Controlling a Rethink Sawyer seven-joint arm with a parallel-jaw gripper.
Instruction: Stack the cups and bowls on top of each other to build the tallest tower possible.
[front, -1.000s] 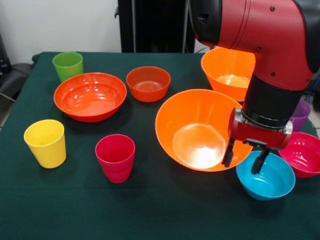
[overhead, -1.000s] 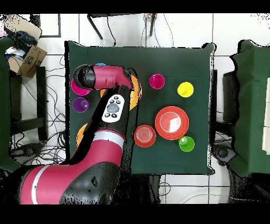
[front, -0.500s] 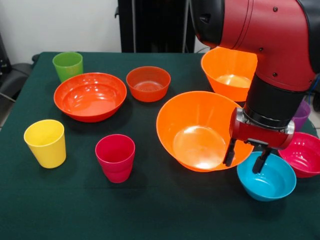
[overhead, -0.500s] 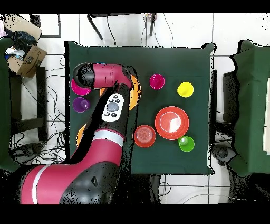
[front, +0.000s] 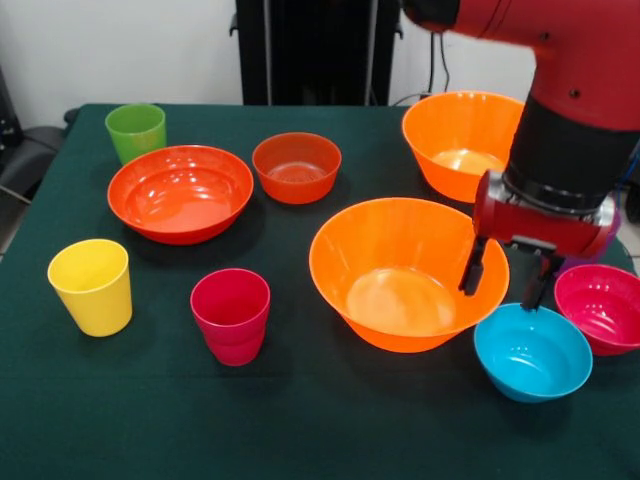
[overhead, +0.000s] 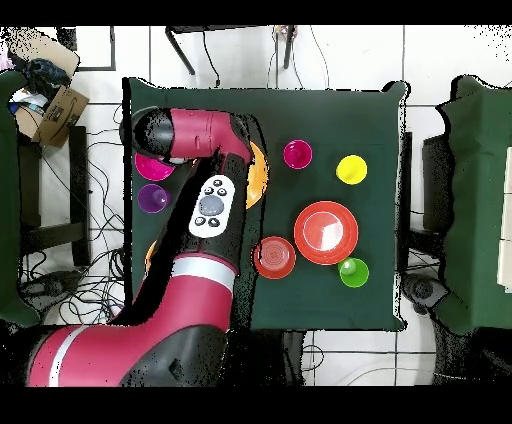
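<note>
My gripper is open and empty, a little above the near right rim of a large orange bowl that sits flat on the table. The blue bowl is just below it and the magenta bowl is to the right. The second large orange bowl stands behind. The wide red-orange bowl, small red-orange bowl, green cup, yellow cup and crimson-pink cup stand singly at the left. The purple cup shows in the overhead view; the arm hides it in the front view.
The green table ends close in front of the blue bowl. My arm covers the blue bowl and most of the large orange bowl in the overhead view. A cardboard box lies on the floor beside the table.
The large orange bowl was tipped up with my fingers astride its rim; now it sits flat. My gripper has risen, clear of the rim.
</note>
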